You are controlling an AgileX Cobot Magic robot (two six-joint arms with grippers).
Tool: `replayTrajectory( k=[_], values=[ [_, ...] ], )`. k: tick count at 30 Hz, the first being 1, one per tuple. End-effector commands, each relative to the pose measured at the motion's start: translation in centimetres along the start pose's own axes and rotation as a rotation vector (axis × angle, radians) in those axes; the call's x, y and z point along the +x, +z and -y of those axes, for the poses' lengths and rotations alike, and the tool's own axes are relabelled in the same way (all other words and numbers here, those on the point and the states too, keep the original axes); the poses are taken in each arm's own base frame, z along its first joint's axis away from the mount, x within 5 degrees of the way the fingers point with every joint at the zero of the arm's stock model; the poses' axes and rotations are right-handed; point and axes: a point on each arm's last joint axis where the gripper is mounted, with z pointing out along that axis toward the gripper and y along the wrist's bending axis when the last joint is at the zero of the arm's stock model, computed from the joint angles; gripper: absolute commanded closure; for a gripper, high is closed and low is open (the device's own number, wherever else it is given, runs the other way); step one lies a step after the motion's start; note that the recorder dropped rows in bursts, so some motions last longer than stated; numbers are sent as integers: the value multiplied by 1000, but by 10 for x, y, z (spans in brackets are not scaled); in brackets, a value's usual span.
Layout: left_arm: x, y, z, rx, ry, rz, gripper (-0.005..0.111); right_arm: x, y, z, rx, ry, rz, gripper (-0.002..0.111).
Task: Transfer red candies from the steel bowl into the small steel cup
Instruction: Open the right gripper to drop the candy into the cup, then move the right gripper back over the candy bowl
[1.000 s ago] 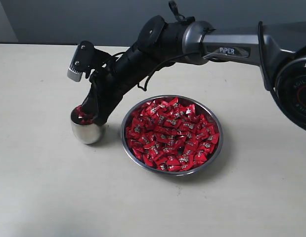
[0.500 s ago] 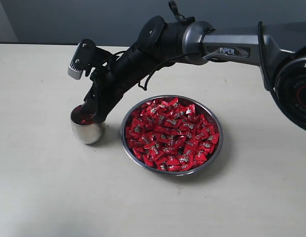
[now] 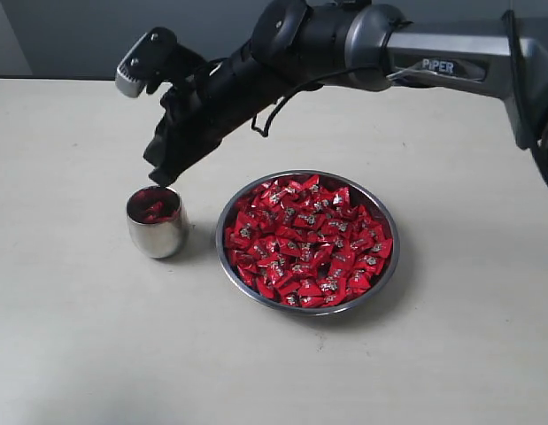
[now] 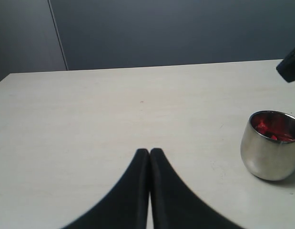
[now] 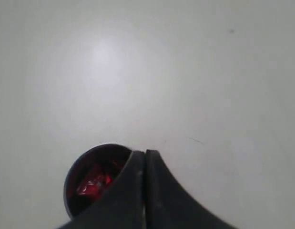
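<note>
Your right tool [image 3: 159, 178] hangs just above the small steel cup [image 3: 156, 228], over its rim on the far side, tips pressed together and pinching nothing. Your left tool [image 4: 149, 151] sits well above the tabletop [image 3: 70, 354], fingers likewise pressed together, with the cup off to one side of it. The cup stands upright, near the steel bowl [image 3: 309, 312] but not touching it. Red candies [image 3: 309, 239] fill the bowl almost to the rim; a few more lie inside the cup
</note>
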Motion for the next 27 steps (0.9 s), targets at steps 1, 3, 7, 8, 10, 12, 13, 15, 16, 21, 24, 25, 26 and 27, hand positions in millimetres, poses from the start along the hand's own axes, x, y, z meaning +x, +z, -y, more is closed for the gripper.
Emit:
replayTrajectory(
  k=[1, 3, 7, 8, 10, 12, 13, 15, 16, 21, 24, 25, 26, 27],
  values=[
    [1, 0, 0, 0, -5, 3, 106, -5, -26, 23, 98, 173, 57, 109],
    [1, 0, 0, 0, -5, 3, 106, -2, -38, 33, 101, 241, 87, 109],
    [1, 0, 0, 0, -5, 3, 106, 9, -65, 51, 152, 399, 182, 109],
    [1, 0, 0, 0, -5, 3, 106, 14, -73, 55, 193, 425, 194, 109],
    [1, 0, 0, 0, -5, 3, 106, 23, -90, 57, 256, 446, 203, 109],
    [1, 0, 0, 0, -5, 3, 106, 34, -104, 54, 313, 433, 201, 109],
    [1, 0, 0, 0, -5, 3, 106, 37, -110, 53, 339, 411, 205, 109],
    [1, 0, 0, 0, -5, 3, 106, 46, -123, 46, 385, 379, 220, 109],
    [1, 0, 0, 0, -5, 3, 106, 48, -130, 42, 401, 374, 236, 109],
    [1, 0, 0, 0, -5, 3, 106, 76, -147, 27, 427, 432, 257, 109],
    [1, 0, 0, 0, -5, 3, 106, 114, -146, 13, 467, 507, 168, 109],
    [1, 0, 0, 0, -5, 3, 106, 120, -144, 11, 472, 518, 150, 109],
    [1, 0, 0, 0, -5, 3, 106, 131, -140, 6, 475, 546, 119, 109],
    [1, 0, 0, 0, -5, 3, 106, 136, -138, 5, 477, 568, 113, 109]
  ],
)
